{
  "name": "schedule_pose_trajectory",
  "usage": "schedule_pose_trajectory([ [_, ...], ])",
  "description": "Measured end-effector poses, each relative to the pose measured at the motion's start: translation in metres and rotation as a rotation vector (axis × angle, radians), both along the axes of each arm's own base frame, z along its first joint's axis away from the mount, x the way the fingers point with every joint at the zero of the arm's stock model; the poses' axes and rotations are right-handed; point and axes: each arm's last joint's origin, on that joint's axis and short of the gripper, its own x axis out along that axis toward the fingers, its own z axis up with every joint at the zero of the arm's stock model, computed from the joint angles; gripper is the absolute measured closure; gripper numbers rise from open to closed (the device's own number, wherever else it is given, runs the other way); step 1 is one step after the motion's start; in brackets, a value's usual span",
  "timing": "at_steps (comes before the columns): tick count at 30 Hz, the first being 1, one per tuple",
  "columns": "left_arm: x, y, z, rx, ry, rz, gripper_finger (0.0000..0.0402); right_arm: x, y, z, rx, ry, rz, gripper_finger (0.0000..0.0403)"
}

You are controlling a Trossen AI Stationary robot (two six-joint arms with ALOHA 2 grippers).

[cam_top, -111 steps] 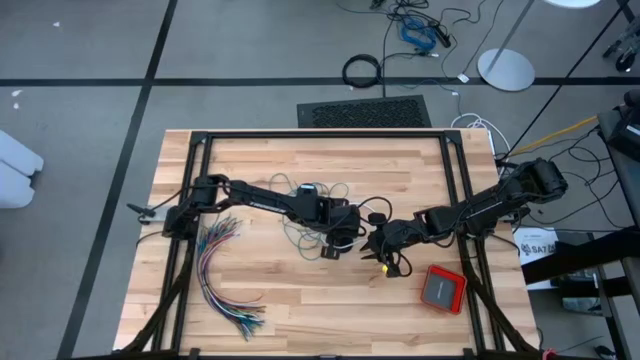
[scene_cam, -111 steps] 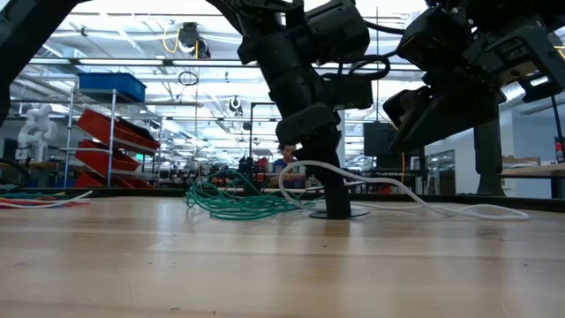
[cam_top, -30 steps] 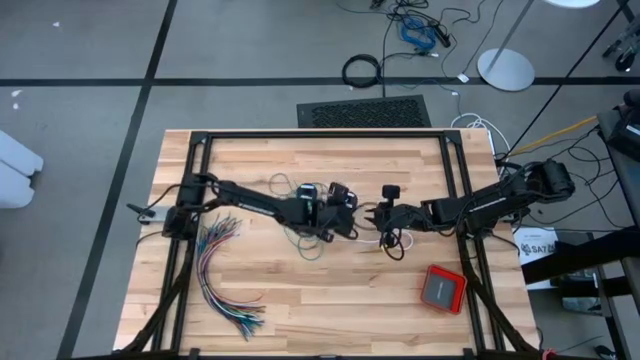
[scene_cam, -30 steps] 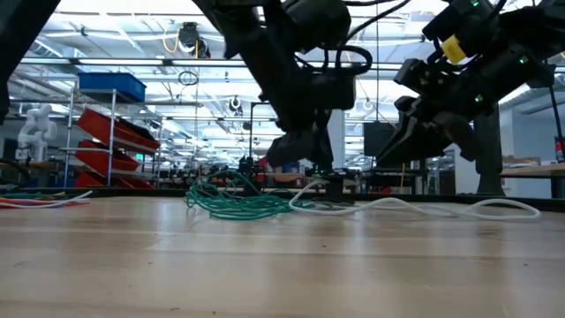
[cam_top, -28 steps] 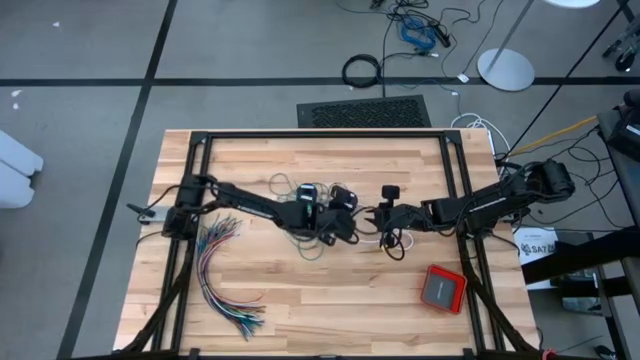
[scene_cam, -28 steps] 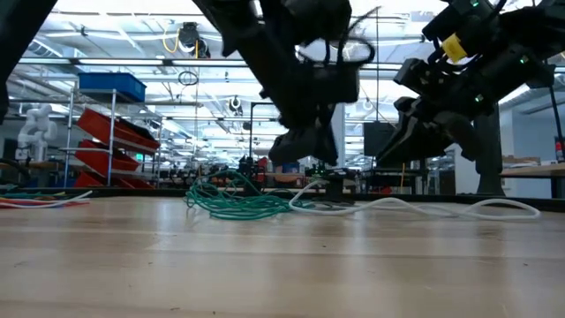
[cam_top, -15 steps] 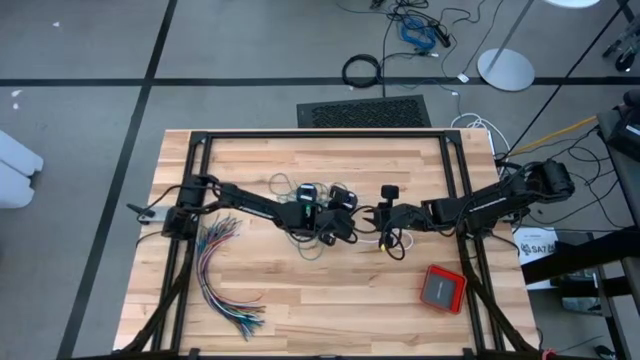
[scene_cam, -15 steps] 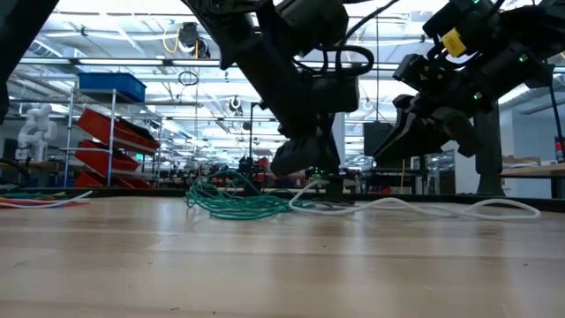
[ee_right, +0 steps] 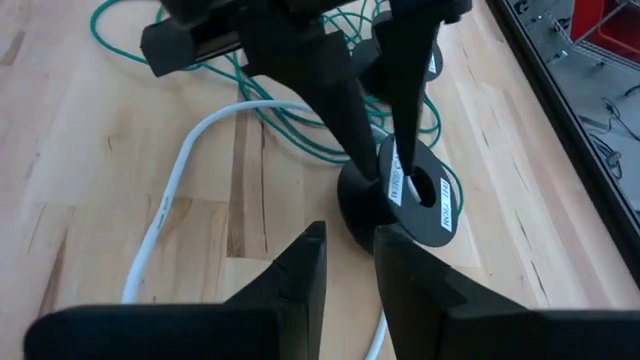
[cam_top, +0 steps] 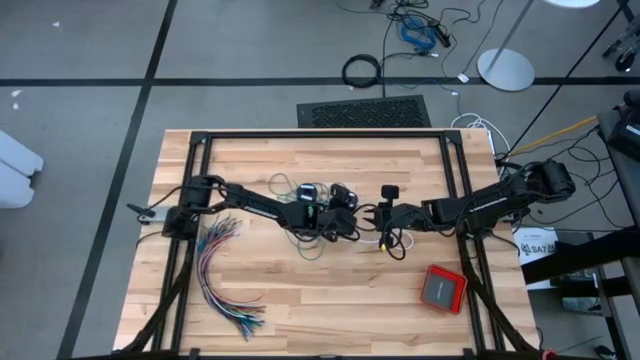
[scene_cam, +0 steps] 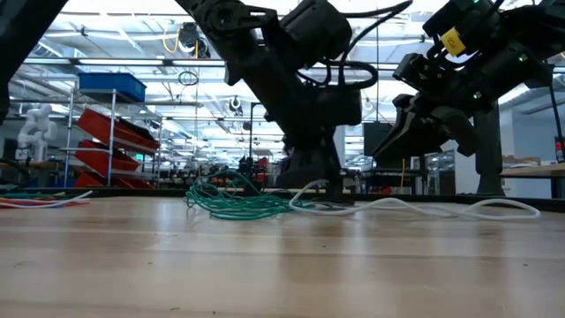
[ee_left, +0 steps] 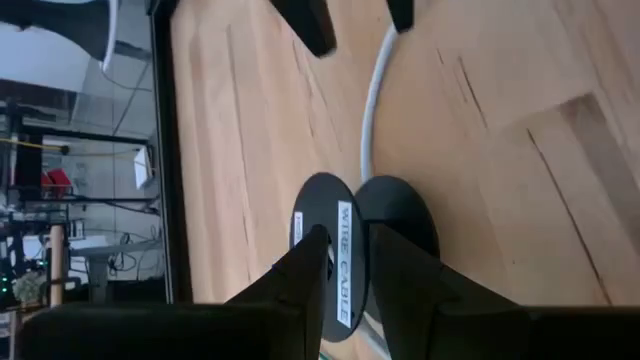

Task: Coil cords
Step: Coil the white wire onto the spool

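At mid-table, the left gripper point(cam_top: 352, 222) has come down over the last second and is now about to grip the flange of a black spool point(ee_right: 415, 195), its fingers narrow at the labelled disc. A few seconds ago both grippers worked nearer the near edge. They have since shifted toward the far side, and the spool went with them.

The right gripper point(cam_top: 385, 215) hangs just right of the spool and above the table point(cam_top: 300, 310). Its fingers are narrow with a small gap and hold nothing.

A white cord end point(ee_right: 170, 205) leads off the spool and curves along the wood to the right. The teal cord point(scene_cam: 234, 201) lies in a loose tangle just left of the spool, uncoiled. Whether any black cord is wound on the spool I cannot tell.

With one arm about to grip the spool, the other looks free to take up the white end, so coiling seems only begun.

No tray or bin is on the table. A red case point(cam_top: 443, 288) sits near the right corner, apparently closed, with no cord in or on it. Coloured wires point(cam_top: 225, 275) lie fanned at the left, well apart.
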Motion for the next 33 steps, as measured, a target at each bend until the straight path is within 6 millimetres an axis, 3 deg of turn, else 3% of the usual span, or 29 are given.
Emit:
schedule_pose_trajectory([
  [8, 0.001, 0.009, -0.003, -0.006, -0.007, 0.025, 0.0319, 0.0, 0.0, 0.0, 0.0, -0.002, 0.0, 0.0328],
  [14, 0.004, 0.009, -0.004, -0.003, -0.036, 0.025, 0.0387, 0.0, 0.0, 0.001, 0.004, -0.009, -0.003, 0.0328],
  [20, 0.005, 0.011, -0.001, 0.021, -0.06, 0.054, 0.0396, 0.0, 0.0, 0.0, 0.027, -0.009, -0.011, 0.0328],
  [28, 0.005, 0.011, 0.034, 0.016, -0.204, 0.064, 0.0399, 0.002, 0.008, 0.0, 0.257, -0.021, 0.145, 0.0328],
  [33, 0.001, 0.011, 0.063, 0.01, -0.308, 0.065, 0.04, 0.001, 0.009, -0.001, 0.317, -0.003, 0.151, 0.0328],
])
